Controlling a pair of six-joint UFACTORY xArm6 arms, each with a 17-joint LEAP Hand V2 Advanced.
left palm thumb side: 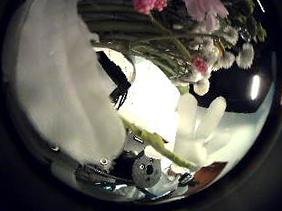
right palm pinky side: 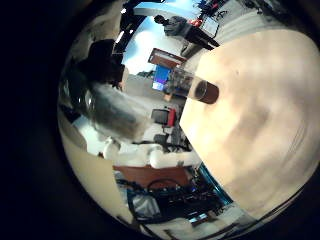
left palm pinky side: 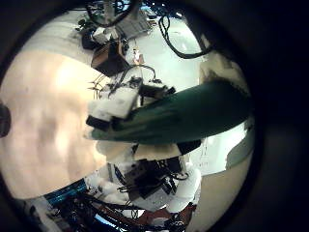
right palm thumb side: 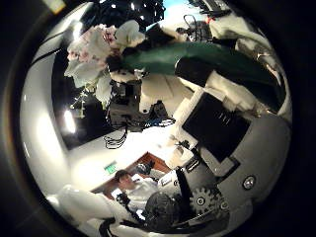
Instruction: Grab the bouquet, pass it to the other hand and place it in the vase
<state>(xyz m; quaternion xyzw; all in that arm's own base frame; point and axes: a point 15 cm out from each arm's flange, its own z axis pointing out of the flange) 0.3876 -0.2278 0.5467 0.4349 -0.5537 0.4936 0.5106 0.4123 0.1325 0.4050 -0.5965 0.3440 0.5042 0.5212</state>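
We see the bouquet [right palm thumb side: 118, 49] gripped by its green stems in the left hand; right hand's grip unclear.

Right hand [right palm thumb side: 222, 138] up close is a stack of chunky white blocks with rounded edges, with a flat black square panel [right palm thumb side: 217, 123] set in between them. Lower down there's an exposed toothed gear [right palm thumb side: 202, 200], pale metal, sitting against darker housing, and a round screw head [right palm thumb side: 247, 183] sunk into the white shell next to it. The fingers [right palm thumb side: 245, 87] are the same boxy white segments. Another hand [left palm pinky side: 121, 97] shows in the left little finger side palm view: same build, white boxes with black faces.
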